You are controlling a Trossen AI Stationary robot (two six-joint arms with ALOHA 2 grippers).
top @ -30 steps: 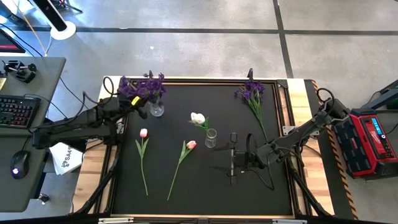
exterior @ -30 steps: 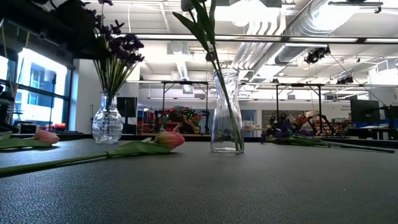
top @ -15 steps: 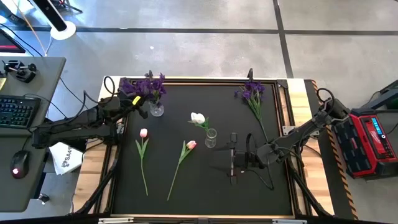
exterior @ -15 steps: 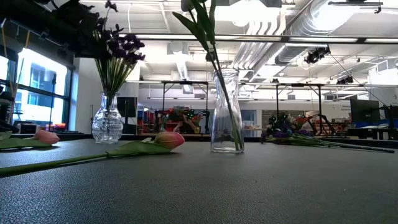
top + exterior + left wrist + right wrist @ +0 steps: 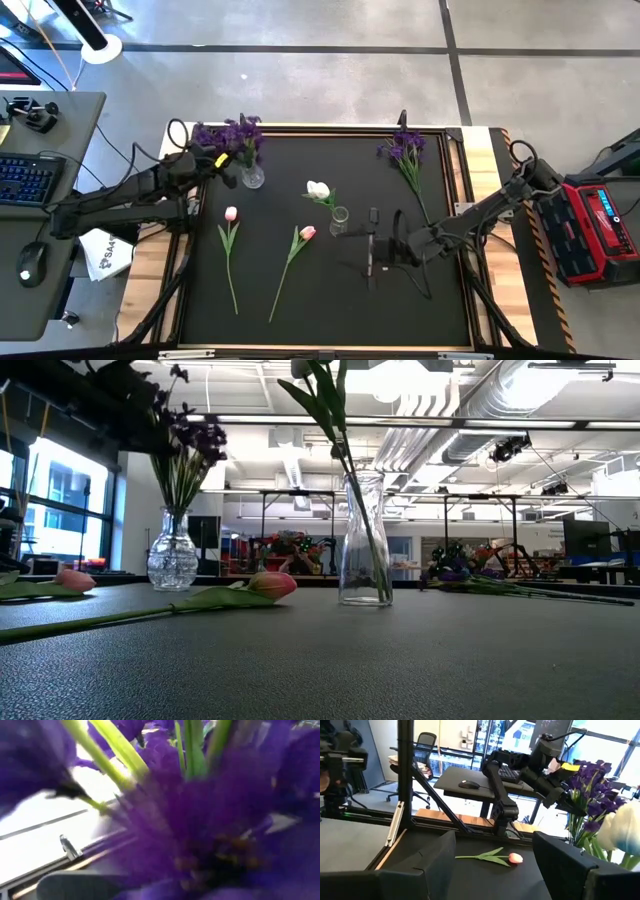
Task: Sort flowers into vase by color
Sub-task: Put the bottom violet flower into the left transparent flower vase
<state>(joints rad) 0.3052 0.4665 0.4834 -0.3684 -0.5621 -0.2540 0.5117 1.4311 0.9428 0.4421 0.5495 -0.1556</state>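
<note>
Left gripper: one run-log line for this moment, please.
left gripper: shut at purple flowers in round vase | right gripper: open, near narrow vase | pink tulips on mat

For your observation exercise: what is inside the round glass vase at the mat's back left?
The round glass vase holds purple flowers, green stems fanning upward. The left gripper sits among the blooms, covering some.

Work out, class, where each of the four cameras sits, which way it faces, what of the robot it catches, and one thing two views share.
High view: overhead, straight down; both arms, left gripper at the purple bunch, right gripper open.
Low view: table height, level across; left arm shows at upper left.
Left wrist view: pressed into purple blooms; one finger visible.
Right wrist view: across the table; own fingers, left arm beyond.
Shared: the slim vase also shows from above.
</note>
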